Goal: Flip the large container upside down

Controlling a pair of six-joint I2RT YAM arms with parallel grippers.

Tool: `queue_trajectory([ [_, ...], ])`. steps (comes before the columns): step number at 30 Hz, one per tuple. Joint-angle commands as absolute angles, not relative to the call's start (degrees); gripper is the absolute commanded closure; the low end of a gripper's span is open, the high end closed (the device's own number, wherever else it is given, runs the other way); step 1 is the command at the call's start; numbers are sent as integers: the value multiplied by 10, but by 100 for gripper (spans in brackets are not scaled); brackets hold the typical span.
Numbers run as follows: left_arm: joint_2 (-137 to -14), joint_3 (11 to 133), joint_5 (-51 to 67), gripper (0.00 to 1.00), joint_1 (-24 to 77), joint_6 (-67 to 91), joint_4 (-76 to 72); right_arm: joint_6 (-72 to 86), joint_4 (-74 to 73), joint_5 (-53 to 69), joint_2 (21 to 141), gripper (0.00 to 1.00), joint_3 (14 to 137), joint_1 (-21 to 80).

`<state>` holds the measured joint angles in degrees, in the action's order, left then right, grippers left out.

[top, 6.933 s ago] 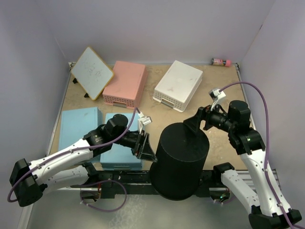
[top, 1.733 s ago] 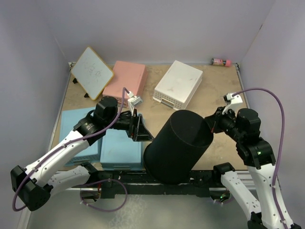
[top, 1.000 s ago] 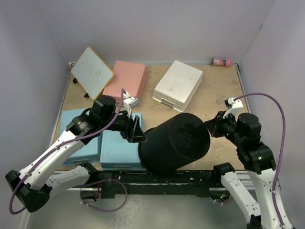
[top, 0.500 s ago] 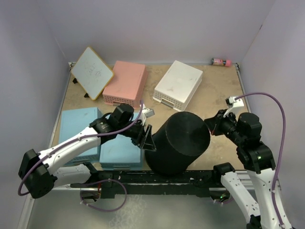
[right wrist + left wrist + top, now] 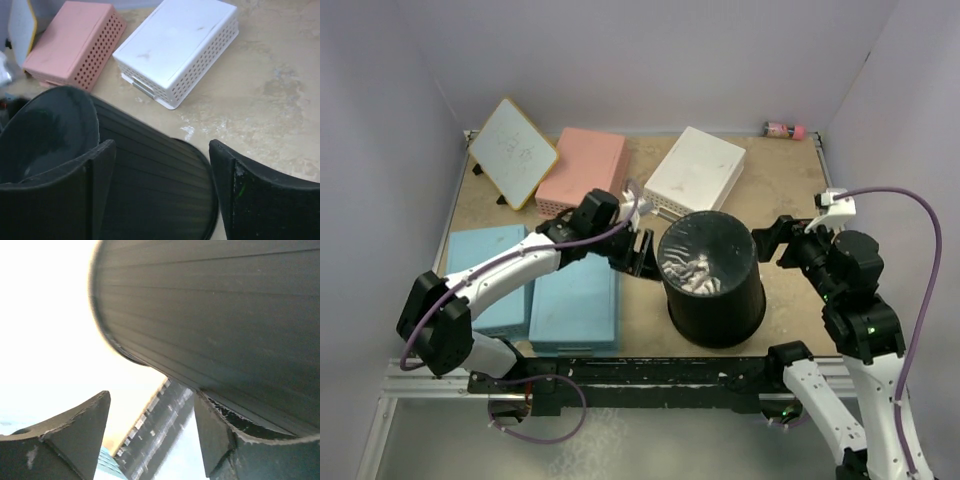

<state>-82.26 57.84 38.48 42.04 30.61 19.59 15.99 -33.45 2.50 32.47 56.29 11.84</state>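
Half a second back the container (image 5: 712, 290) leaned toward the far right; now it stands on end in the middle of the worktop (image 5: 785, 185), farther from the near rail, with a glossy round face with white glints turned up; whether that face is mouth or base I cannot tell, nor whether the lower end sits flat. The left gripper (image 5: 150, 395) has swung round to the container's left flank; its jaws are wide, one finger (image 5: 220, 440) seemingly against the ribbed wall, the other clear of it. The right gripper (image 5: 162, 145) sits just off the upper right side; its jaws are wide too, the ribbed wall showing between them, and they clasp nothing. Just behind the container lies a white basket (image 5: 695, 178), with a pink basket (image 5: 585, 172) left of that; two blue baskets (image 5: 485, 275) lie side by side at the near-left. A yellow-edged board (image 5: 513, 152) leans at the far left, its faint marks too small to read; a small pink bottle (image 5: 784, 129) lies at the far right edge, its label unreadable.
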Motion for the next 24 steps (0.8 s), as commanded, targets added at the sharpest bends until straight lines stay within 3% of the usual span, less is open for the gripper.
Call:
queue_trajectory([
  [1,-766,699,188,32,358,256,207,193,-375,-60,376,16,622,136],
  [6,-750,770,-83,14,353,255,273,226,-335,-174,483,9,675,136],
  [11,-753,783,-121,14,353,256,284,255,-334,-197,571,6,718,136],
  [17,-709,748,-224,13,353,279,258,253,-259,-231,538,0,672,136],
  [24,-720,776,-302,10,351,293,293,253,-280,-298,561,0,679,136],
])
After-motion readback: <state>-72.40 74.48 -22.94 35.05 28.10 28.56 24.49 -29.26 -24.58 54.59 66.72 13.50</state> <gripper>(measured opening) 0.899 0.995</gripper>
